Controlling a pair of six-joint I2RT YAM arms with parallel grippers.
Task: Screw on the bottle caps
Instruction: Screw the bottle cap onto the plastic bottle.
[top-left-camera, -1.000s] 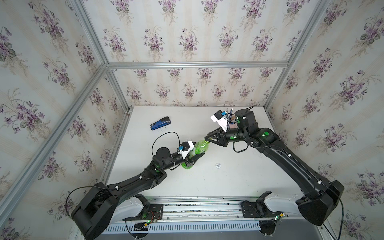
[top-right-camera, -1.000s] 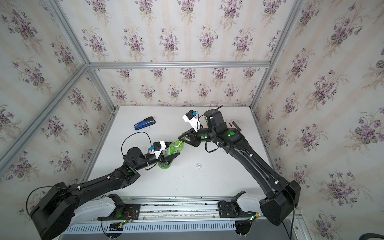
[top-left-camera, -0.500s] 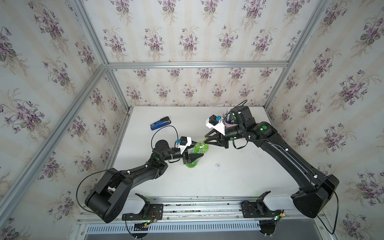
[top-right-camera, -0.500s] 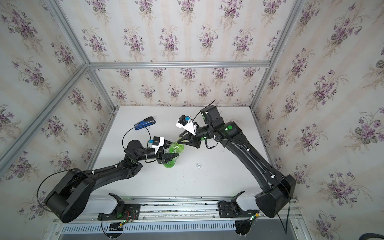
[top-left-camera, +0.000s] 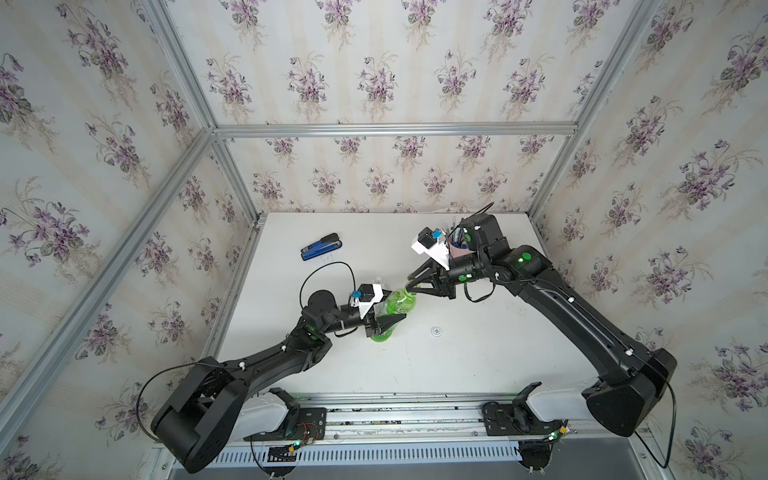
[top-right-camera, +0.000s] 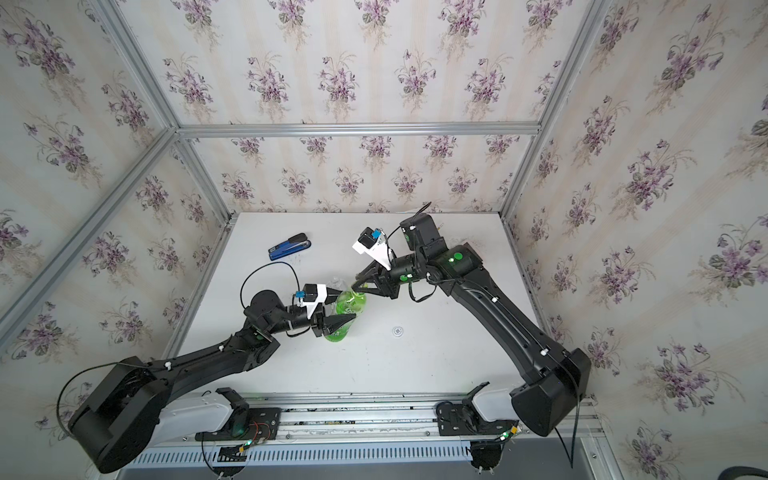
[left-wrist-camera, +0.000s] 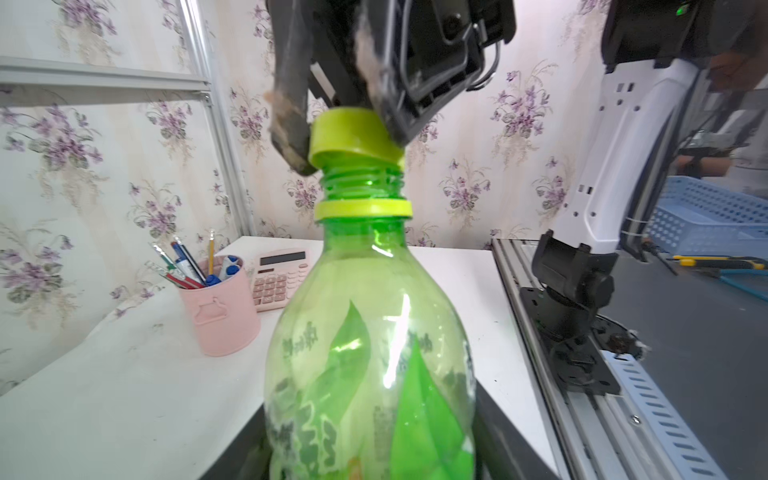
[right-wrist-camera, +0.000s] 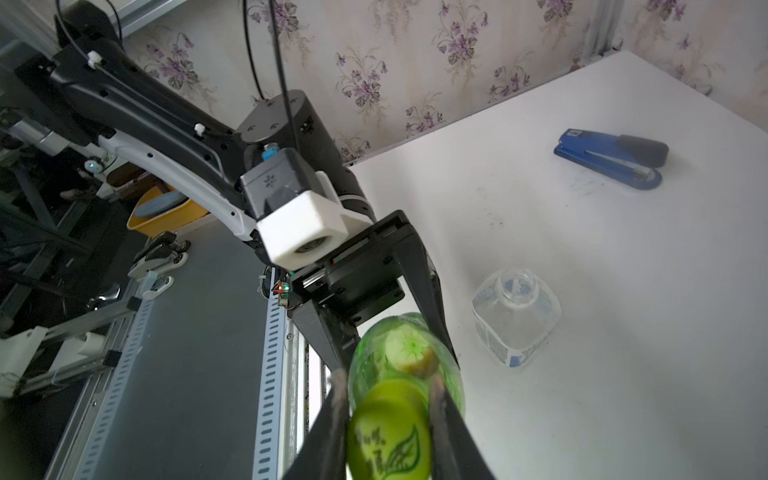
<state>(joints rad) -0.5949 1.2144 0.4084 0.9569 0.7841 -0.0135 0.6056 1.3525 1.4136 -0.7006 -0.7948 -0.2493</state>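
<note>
Between the narrowly set jaws of the right gripper sits the round yellow-green plastic screw cap. It is pinched by its sides and rests tilted on the threaded mouth of the translucent green plastic bottle. Bare threads and a yellow-green neck ring show beneath it. On the cap's top are a printed leaf and some characters, too blurred to read. Dark characters and leaf shapes cover the bottle's body, likewise unreadable. The left gripper is clamped round that bottle's body, and the bottle is held up above the white counter. Just beside the left gripper stands the short clear plastic bottle, uncapped, its white label's blue print too small to read. Beyond the left gripper's tips, well apart, lies the small white plastic cap with a dark mark.
</note>
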